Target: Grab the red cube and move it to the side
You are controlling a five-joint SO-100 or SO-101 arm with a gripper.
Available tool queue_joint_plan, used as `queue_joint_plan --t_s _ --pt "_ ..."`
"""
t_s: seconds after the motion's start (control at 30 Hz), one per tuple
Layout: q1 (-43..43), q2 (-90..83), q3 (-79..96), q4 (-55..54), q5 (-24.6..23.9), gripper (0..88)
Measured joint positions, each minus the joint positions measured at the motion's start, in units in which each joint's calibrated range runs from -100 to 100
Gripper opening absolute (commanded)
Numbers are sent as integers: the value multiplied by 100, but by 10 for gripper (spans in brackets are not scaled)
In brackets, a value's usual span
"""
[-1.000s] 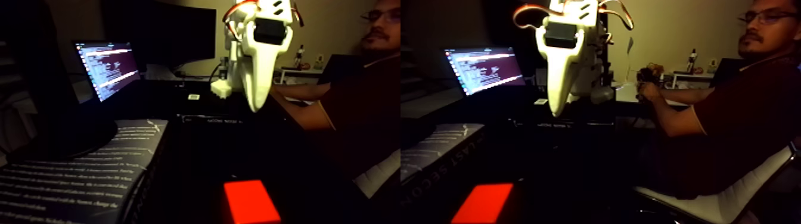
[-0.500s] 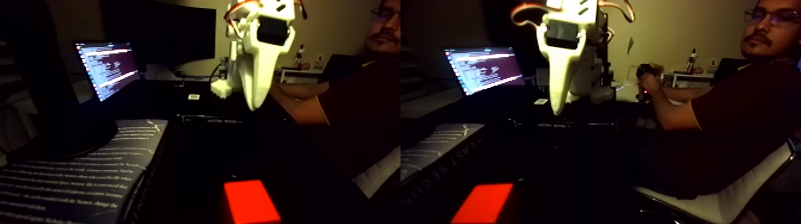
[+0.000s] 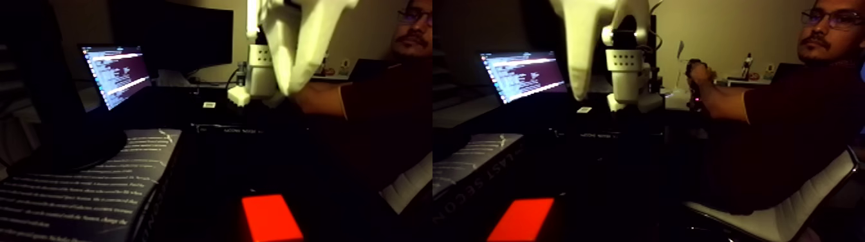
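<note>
The picture holds two nearly equal halves side by side. The red cube (image 3: 270,217) lies on the dark table at the bottom edge of the left half, and the same red cube (image 3: 521,219) appears in the right half. My white gripper (image 3: 289,90) hangs from the top edge, well above and behind the cube, with its tip pointing down. It is blurred and reads as one tapered white wedge, so I cannot tell how its jaws stand. Nothing red is at its tip.
A lit laptop (image 3: 116,74) stands at the back left. A dark book with white text (image 3: 83,186) lies left of the cube. A person (image 3: 791,116) sits at the right on a white chair (image 3: 772,219), one hand (image 3: 698,74) on a device.
The gripper has swung up and closer to the camera, so it looks larger and the top edge cuts it off. The person's forearm rose a little. The cube stayed put.
</note>
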Motion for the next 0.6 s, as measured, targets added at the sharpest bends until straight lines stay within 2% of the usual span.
queue_joint_plan --t_s 0.33,0.43,0.6 --pt "124 1691 -1996 832 -320 48" --pt "124 2070 -2105 832 -378 83" --pt "124 2482 -2087 530 -435 91"
